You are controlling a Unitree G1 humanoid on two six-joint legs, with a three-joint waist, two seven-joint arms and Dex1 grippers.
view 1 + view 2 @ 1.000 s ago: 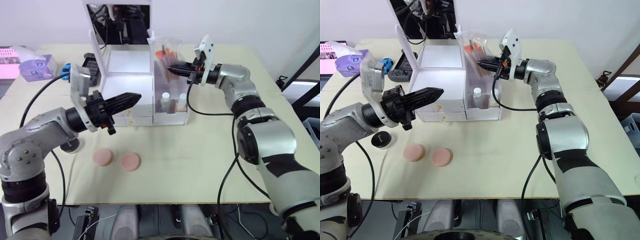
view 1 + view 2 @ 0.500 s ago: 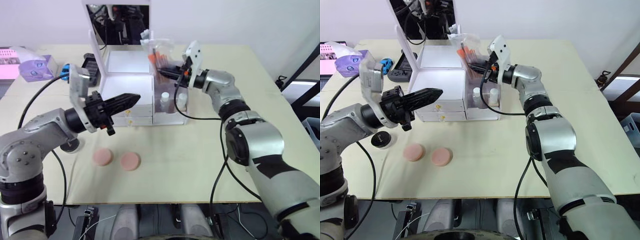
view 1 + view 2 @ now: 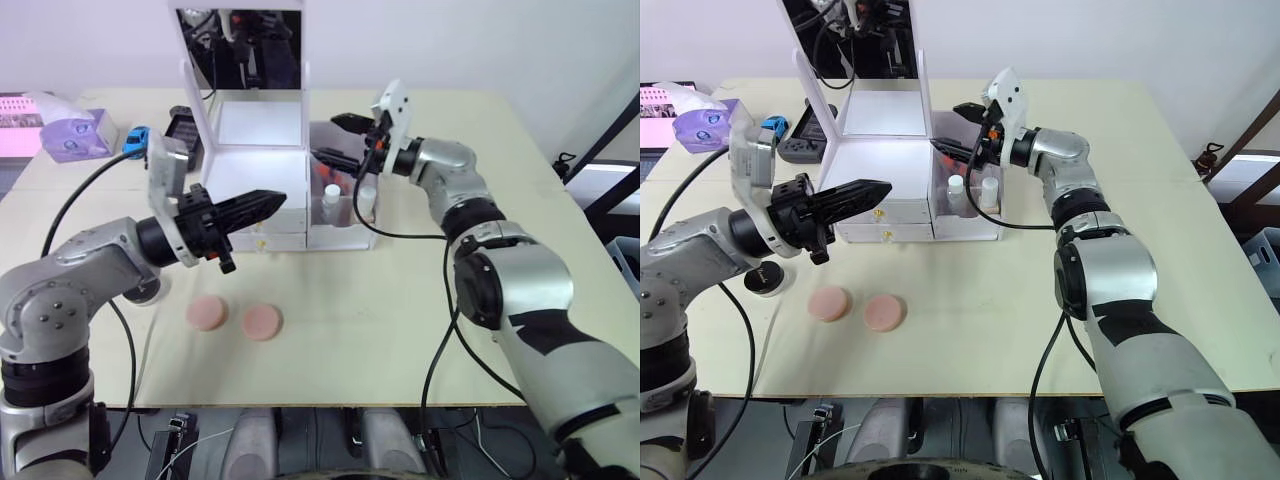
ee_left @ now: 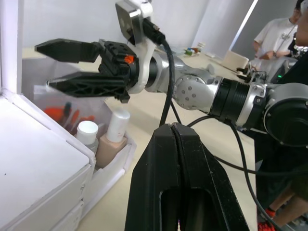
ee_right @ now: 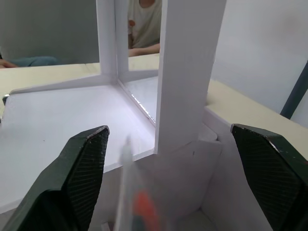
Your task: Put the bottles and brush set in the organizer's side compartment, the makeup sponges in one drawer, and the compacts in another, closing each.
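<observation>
The right gripper [image 3: 338, 140] hangs over the organizer's [image 3: 258, 170] side compartment, jaws wide and empty; bottles [image 3: 331, 201] and brush set [image 4: 65, 113] sit inside. The left gripper [image 3: 272, 203], jaws closed on nothing, points at the drawers. Sponges [image 3: 232, 317] lie on the near table, likely next.

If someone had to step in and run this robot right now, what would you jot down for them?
Right gripper: open, empty, over the organizer's side compartment.
Left gripper: shut, empty, in front of the organizer's drawers.
Done: two bottles and the brush set sit in the side compartment.
Left: two pink makeup sponges lie on the table in front of the organizer; a black round compact sits by the left arm. Both drawers look shut. Sponges go in one drawer, compacts in another, then close each.
</observation>
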